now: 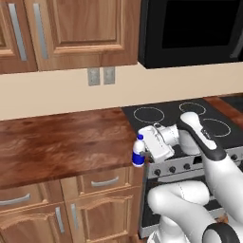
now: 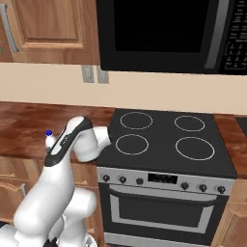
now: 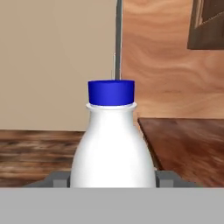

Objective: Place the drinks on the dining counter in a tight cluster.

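the fingers point(image 3: 57, 178) press against both sides of the small white bottle point(image 1: 138, 152), gripping it upright with its blue cap point(image 3: 110, 92) on top. the bottle sits at the front right corner of the wood tabletop point(image 1: 57, 142), just beside the black stove point(image 2: 169, 140), below the wall cabinets point(image 1: 71, 28).

Beige wall point(image 1: 57, 97) behind wood worktop point(image 1: 61, 142) beside black stove point(image 2: 169, 140).

Bottle point(image 1: 138, 151) at worktop point(image 1: 61, 142) edge (stove point(image 1: 190, 123) right).
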{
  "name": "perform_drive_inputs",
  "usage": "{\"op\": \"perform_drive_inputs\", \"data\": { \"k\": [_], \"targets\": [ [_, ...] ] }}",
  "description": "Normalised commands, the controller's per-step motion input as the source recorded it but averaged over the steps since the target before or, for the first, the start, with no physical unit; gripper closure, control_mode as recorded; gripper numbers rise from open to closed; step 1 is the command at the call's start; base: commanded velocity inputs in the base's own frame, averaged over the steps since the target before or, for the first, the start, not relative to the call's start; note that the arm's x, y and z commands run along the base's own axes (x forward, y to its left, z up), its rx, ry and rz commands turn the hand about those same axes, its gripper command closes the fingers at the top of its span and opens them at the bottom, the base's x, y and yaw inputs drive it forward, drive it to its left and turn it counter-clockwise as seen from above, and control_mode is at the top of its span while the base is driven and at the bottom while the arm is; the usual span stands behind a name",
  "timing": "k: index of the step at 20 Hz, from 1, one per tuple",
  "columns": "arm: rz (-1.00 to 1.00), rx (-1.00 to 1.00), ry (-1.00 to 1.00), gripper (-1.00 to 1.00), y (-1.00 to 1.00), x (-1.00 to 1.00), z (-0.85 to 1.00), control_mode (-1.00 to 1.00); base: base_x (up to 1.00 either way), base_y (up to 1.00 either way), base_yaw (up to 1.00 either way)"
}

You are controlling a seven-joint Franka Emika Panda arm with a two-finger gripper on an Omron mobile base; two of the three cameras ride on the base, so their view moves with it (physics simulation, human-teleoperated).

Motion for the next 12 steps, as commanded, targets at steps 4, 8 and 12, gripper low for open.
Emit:
{"op": "perform_drive_inputs", "data": {
  "k": [4,8,12],
  "targets": [
    [0.00,0.00,0.00,1.00,0.00,0.00,0.00,1.00,-0.40,0.14,0.37],
    [0.00,0.00,0.00,1.00,0.00,0.00,0.00,1.00,-0.13,0.14,0.94],
    [0.00,0.00,0.00,1.00,0.00,0.00,0.00,1.00,-0.02,0.05,1.00]
  ]
}}
